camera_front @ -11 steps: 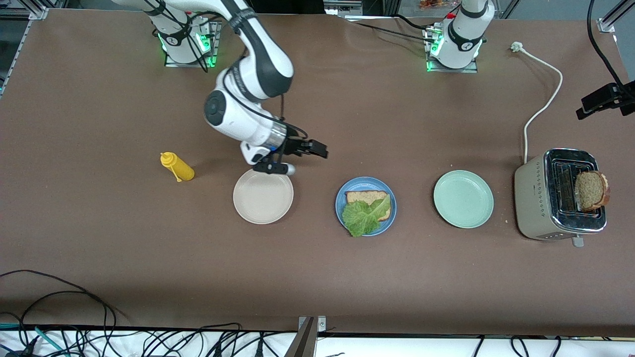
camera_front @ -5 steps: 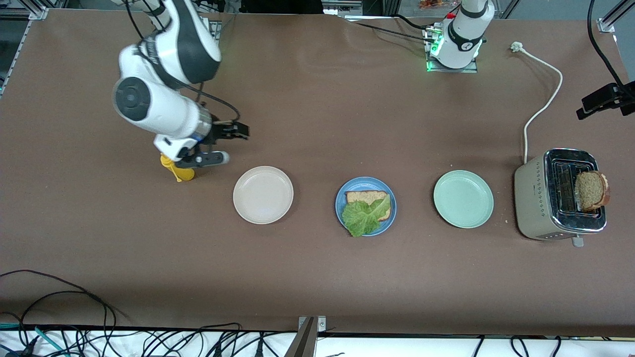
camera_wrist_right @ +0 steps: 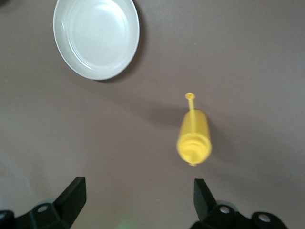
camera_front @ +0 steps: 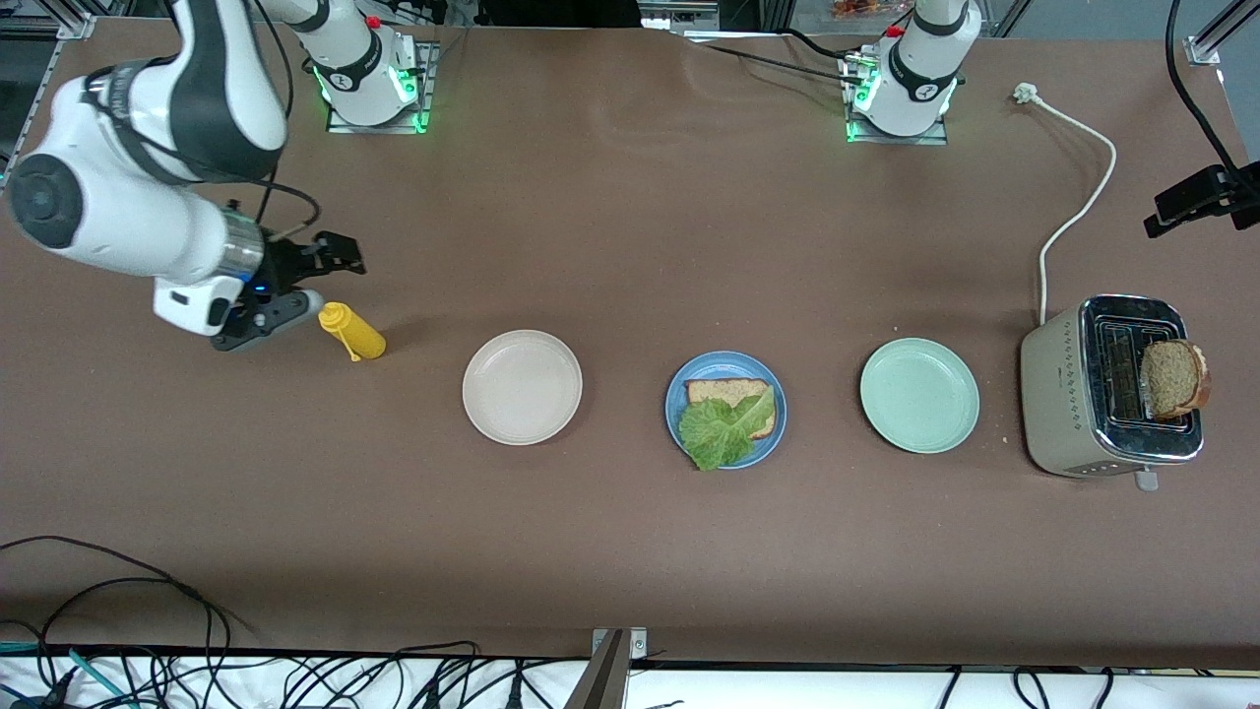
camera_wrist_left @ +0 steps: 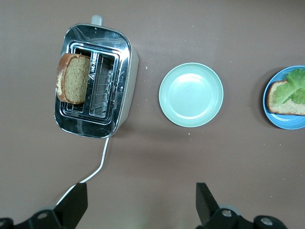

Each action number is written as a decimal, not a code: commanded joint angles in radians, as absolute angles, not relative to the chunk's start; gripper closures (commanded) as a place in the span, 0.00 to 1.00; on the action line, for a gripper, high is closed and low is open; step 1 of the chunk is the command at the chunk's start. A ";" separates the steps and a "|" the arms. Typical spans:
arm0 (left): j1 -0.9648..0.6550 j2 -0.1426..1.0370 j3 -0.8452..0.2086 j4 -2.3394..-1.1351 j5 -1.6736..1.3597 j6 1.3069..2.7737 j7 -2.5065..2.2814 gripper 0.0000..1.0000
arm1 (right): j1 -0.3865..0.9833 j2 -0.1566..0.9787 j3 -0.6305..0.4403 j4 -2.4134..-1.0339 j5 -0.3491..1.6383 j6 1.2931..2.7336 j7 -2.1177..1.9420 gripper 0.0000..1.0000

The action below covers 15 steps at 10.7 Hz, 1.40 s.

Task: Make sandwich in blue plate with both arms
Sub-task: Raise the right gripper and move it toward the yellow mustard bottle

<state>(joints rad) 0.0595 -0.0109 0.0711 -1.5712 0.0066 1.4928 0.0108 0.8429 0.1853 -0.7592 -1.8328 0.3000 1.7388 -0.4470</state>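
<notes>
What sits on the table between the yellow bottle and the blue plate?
Only the empty beige plate lies between the yellow bottle and the blue plate, which holds bread and lettuce; the front view shows it.

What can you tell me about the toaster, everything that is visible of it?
The toaster is a boxy two-slot appliance with a shiny chrome top and pale beige sides. It stands upright on the brown table at the left arm's end, beside the pale green plate. One brown bread slice with darker crust sticks up out of one slot; the other slot shows only its wire rack. A white cord runs from it across the table, its plug lying loose. No gripper touches it.
</notes>
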 commanded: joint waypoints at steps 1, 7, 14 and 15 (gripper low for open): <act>0.066 -0.003 0.066 -1.546 0.008 1.474 0.009 0.00 | 0.854 0.158 -0.872 -1.887 0.298 1.739 -0.775 0.00; 0.064 -0.003 0.066 -1.545 0.008 1.474 0.009 0.00 | 0.772 0.173 -0.933 -1.962 0.445 1.741 -1.231 0.00; 0.066 -0.003 0.067 -1.545 0.008 1.474 0.012 0.00 | 0.648 0.297 -0.931 -2.002 0.702 1.694 -1.748 0.00; 0.066 -0.003 0.067 -1.545 0.008 1.474 0.012 0.00 | 0.626 0.346 -0.930 -2.000 0.765 1.669 -1.840 0.00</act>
<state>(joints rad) 0.0597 -0.0109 0.0707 -1.5712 0.0066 1.4928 0.0108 0.6858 0.2483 -0.9333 -2.0082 0.6398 1.7272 -1.6452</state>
